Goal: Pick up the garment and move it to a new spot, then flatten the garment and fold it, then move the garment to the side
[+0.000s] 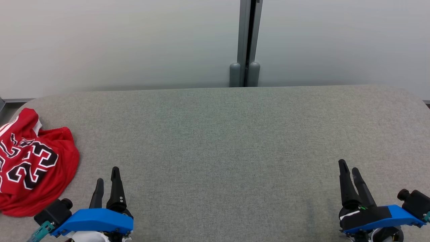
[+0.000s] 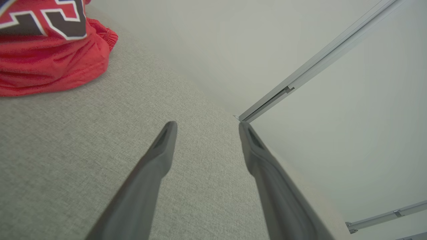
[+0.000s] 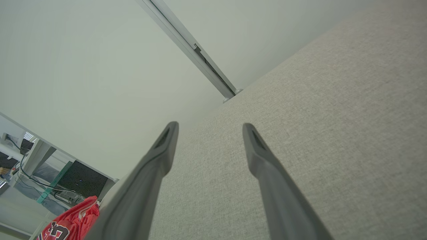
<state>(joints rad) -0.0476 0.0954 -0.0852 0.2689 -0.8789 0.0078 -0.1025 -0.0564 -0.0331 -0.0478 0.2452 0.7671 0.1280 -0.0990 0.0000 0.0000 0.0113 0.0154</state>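
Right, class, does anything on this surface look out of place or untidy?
Yes: the red jersey lies bunched in a crumpled heap at the left end of the grey padded surface, its number creased, not spread flat.

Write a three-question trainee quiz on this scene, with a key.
1. True or false: the jersey lies crumpled at the left end of the table.
2. Pick one. The left pincer is: A) shut on the jersey; B) open, holding nothing; C) shut and empty.
3. Short answer: what number is printed on the jersey?

Key: 1 true; 2 B; 3 23.
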